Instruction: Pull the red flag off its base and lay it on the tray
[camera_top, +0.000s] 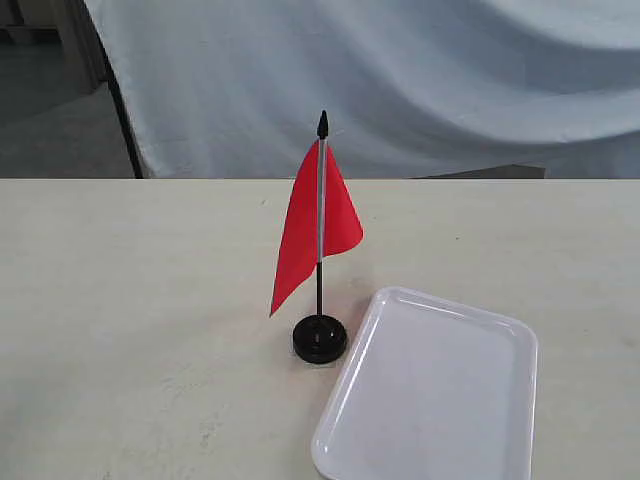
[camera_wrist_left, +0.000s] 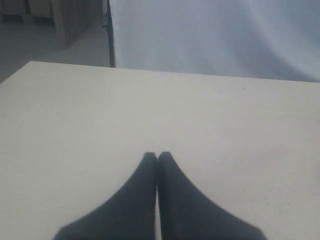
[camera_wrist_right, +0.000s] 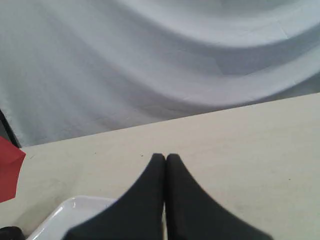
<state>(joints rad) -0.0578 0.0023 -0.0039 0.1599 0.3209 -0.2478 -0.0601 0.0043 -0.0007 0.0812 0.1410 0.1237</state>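
Starting on the left: the left end effector (camera_wrist_left: 157, 157) is clenched, its two black fingers (camera_wrist_left: 142, 190) pressed together tip to tip with nothing between them. It hangs over a bare stretch of the pale worktop (camera_wrist_left: 150, 110), and the far edge of that surface shows beyond it.

Moving to the middle of the scene, the red flag (camera_top: 300, 235) stands upright. Its thin pole is planted in the base (camera_top: 320, 338), and the black pointed tip rises against the white draped cloth (camera_top: 400, 80) behind the worktop. The red fabric hangs mostly on the left of the pole, tapering to a low corner, with a smaller fold on the right. The base sits flat on the worktop, just beside the tray's far-left corner. Whether the two touch cannot be told.

Further right and nearer, the tray (camera_top: 440, 390) lies flat on the worktop, its near edge cut off by the frame.

Now the right end effector (camera_wrist_right: 165, 159): it too is clenched, black fingers (camera_wrist_right: 185, 200) closed on each other and gripping nothing. It hovers above the worktop near the tray (camera_wrist_right: 65, 215), with an edge of the red flag (camera_wrist_right: 9, 167) showing off to one side.
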